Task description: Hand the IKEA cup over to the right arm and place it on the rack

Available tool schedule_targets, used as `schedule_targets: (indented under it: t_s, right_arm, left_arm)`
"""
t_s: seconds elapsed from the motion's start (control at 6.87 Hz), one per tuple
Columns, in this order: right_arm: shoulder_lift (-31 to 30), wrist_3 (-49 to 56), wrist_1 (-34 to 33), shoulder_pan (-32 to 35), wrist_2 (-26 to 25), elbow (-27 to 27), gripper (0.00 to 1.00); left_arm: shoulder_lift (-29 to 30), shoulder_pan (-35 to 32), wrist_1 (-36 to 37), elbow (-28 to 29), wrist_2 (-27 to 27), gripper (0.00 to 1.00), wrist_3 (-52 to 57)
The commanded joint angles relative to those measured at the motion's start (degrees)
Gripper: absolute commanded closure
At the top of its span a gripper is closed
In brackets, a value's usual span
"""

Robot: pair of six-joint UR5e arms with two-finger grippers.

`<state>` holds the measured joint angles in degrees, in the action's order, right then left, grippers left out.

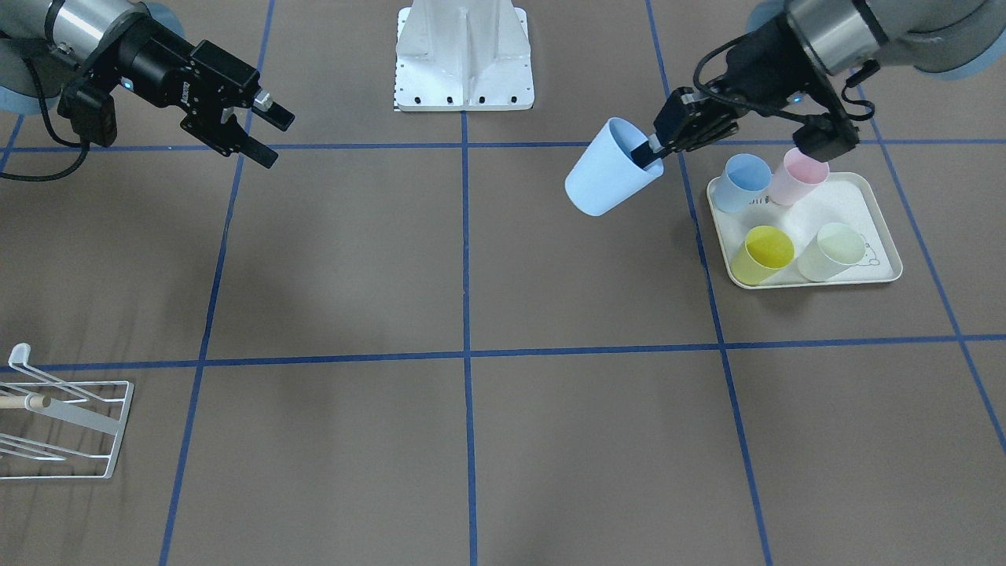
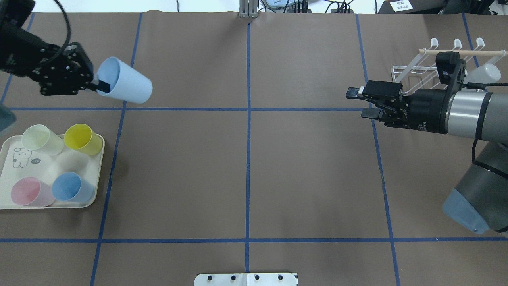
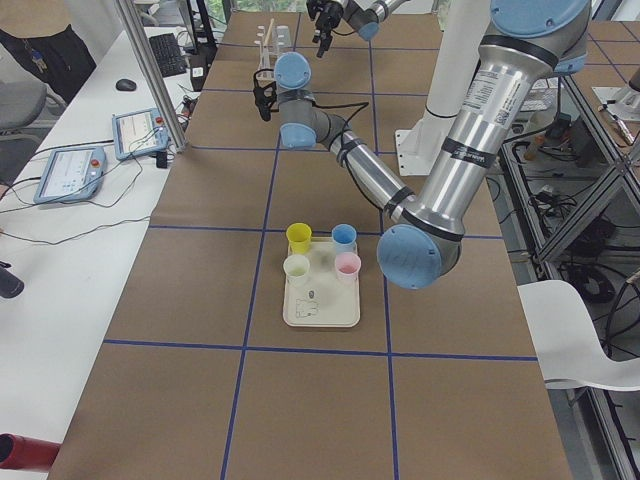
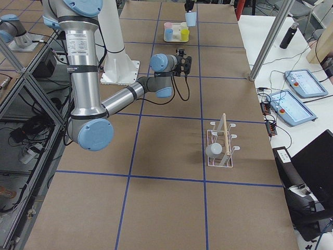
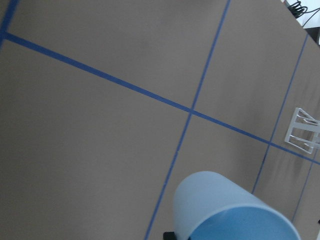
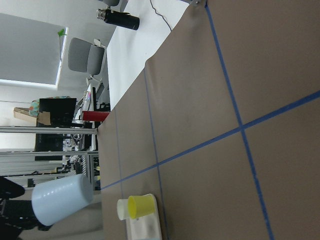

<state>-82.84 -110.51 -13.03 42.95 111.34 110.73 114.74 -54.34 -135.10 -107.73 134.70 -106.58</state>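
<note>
A light-blue IKEA cup [image 2: 126, 85] hangs tilted on its side above the table's far left, and my left gripper [image 2: 98, 85] is shut on its rim, one finger inside the mouth. The front-facing view shows the same cup [image 1: 607, 177] and left gripper [image 1: 649, 152] beside the tray. My right gripper [image 2: 359, 104] is open and empty, held in the air, pointing toward the cup across a wide gap. The white wire rack [image 2: 412, 70] with its wooden dowel stands behind the right gripper, at the table's far right corner. The right wrist view shows the cup [image 6: 62, 199] far off.
A cream tray [image 2: 59, 162] at the left holds yellow [image 2: 82, 139], pale green [image 2: 41, 139], pink [image 2: 28, 191] and blue [image 2: 70, 186] cups. A pale cup [image 2: 485, 73] sits on the rack. The white robot base [image 1: 464, 56] stands at the near middle edge.
</note>
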Motion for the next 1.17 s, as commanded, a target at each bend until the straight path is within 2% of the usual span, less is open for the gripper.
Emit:
schedule_targets:
  t_s: [0.0, 0.15, 0.29, 0.73, 1.02]
  right_arm:
    - [3.2, -11.0, 2.2, -1.0, 0.5, -0.4, 0.00]
    - [4.4, -14.1, 5.3, -1.3, 0.1, -1.0, 0.00]
    - [6.5, -18.9, 6.6, -1.2, -0.1, -1.7, 0.00]
    - [10.4, -24.3, 6.6, -1.6, -2.2, -3.2, 0.00]
    - [11.2, -24.8, 6.5, -2.0, -3.3, -4.2, 0.00]
  left_arm:
    - [1.6, 7.6, -21.2, 4.4, -16.2, 1.00, -16.6]
    - [1.9, 11.5, -34.8, 9.1, -22.9, 1.00, -21.9]
    - [2.0, 14.6, -44.5, 11.9, -27.3, 1.00, -24.4]
    - [4.9, 21.8, -48.4, 11.9, -33.7, 1.00, -24.8]
    - [6.0, 23.0, -48.4, 12.2, -34.1, 1.00, -24.7]
